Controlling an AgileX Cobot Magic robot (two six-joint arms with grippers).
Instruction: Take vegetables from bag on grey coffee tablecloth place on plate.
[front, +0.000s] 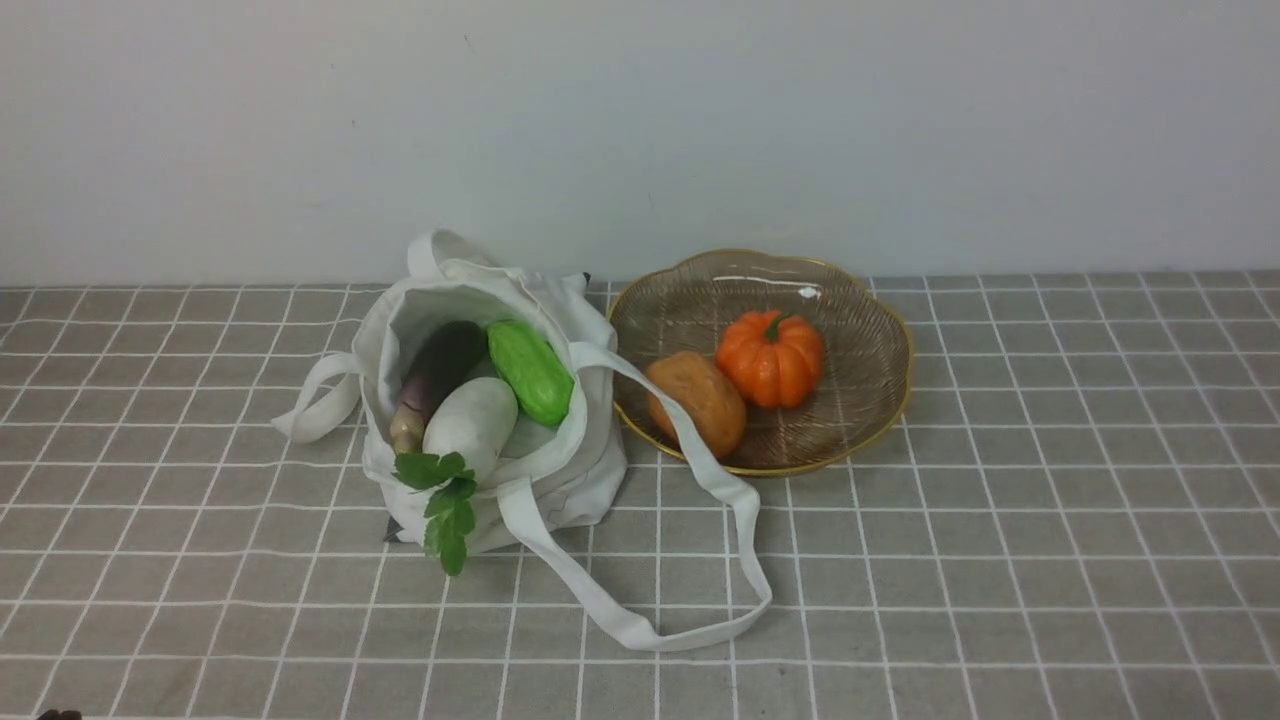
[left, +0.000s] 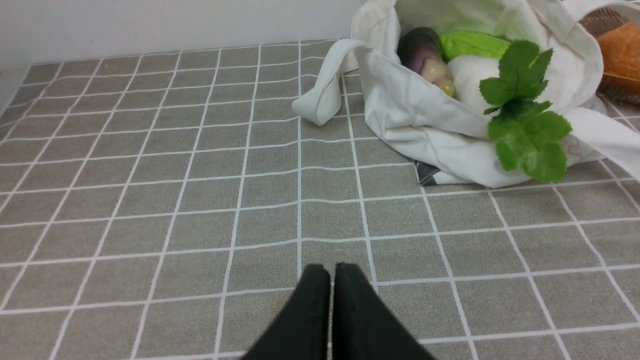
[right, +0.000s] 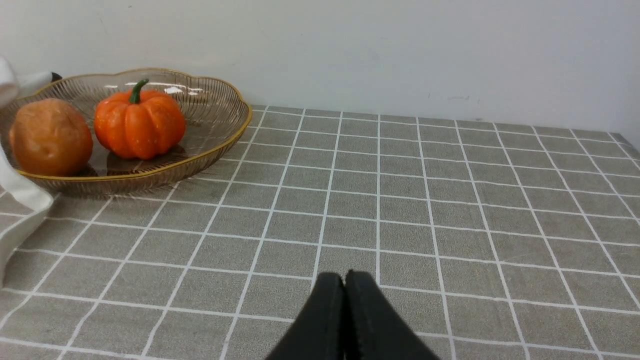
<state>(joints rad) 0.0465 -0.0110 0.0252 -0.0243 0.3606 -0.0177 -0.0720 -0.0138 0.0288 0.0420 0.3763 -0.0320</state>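
Both the left gripper (left: 331, 272) and the right gripper (right: 344, 280) are sitting clenched and empty, the pumpkin (front: 770, 357) and the round brown vegetable (front: 696, 402) resting on the plate (front: 868, 300) ahead of the right one, while the eggplant (front: 438, 372), the radish (front: 471, 424) and the green gourd (front: 530, 371) are waiting in the bag (front: 570, 480) ahead of the left one.

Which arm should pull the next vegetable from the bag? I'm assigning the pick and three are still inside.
Left, probably. The bag lies on the robot's left, and the left gripper, shut and empty, faces its opening with the radish and eggplant showing. The right gripper, also shut, faces the plate.

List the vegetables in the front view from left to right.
eggplant → white radish → green gourd → brown vegetable → orange pumpkin
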